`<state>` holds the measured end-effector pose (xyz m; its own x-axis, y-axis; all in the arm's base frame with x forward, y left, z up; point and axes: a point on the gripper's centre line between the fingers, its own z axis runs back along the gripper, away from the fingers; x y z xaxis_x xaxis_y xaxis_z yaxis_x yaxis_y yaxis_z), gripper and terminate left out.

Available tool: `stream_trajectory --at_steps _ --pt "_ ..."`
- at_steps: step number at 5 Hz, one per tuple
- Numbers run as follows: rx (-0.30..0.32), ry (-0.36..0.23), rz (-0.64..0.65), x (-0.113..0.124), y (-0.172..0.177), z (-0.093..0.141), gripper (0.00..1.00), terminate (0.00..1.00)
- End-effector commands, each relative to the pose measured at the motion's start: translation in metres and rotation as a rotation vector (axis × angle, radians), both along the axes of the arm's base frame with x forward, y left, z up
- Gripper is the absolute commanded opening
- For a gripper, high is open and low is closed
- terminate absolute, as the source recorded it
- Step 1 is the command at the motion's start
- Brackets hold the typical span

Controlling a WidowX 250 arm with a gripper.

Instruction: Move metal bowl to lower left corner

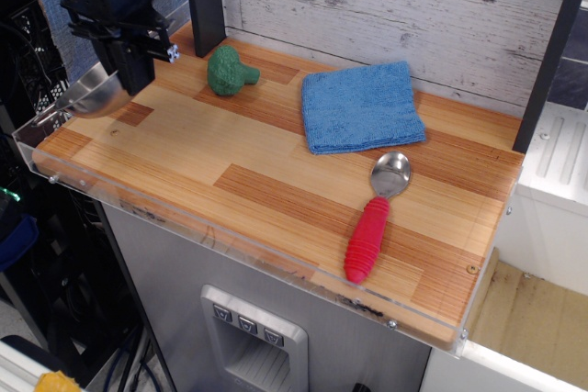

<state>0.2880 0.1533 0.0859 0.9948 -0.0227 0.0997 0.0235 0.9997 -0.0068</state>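
A black robot arm is seen reaching straight down from the top left, its gripper pointed vertically at the left edge of the wood-plank tabletop. The metal bowl is pinched by its rim between the fingers and is held tilted at the clear acrylic rim, above the table's left side, short of the lower left corner. Farther right, well apart, a green broccoli toy, a blue cloth and a red-handled spoon are laid out.
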Motion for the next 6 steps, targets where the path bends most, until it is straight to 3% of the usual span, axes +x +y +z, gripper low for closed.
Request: stream_trajectory --at_steps 1,3,5,6 --pt "0.084 -0.018 -0.060 0.014 -0.003 -0.006 0.00 0.00" --pt "0.127 0.018 -0.078 0.023 0.000 -0.027 0.00 0.00" --pt "0.159 0.051 -0.088 0.018 0.001 -0.037 0.00 0.00" --pt "0.147 0.069 -0.081 0.015 0.001 -0.038 0.00 0.00"
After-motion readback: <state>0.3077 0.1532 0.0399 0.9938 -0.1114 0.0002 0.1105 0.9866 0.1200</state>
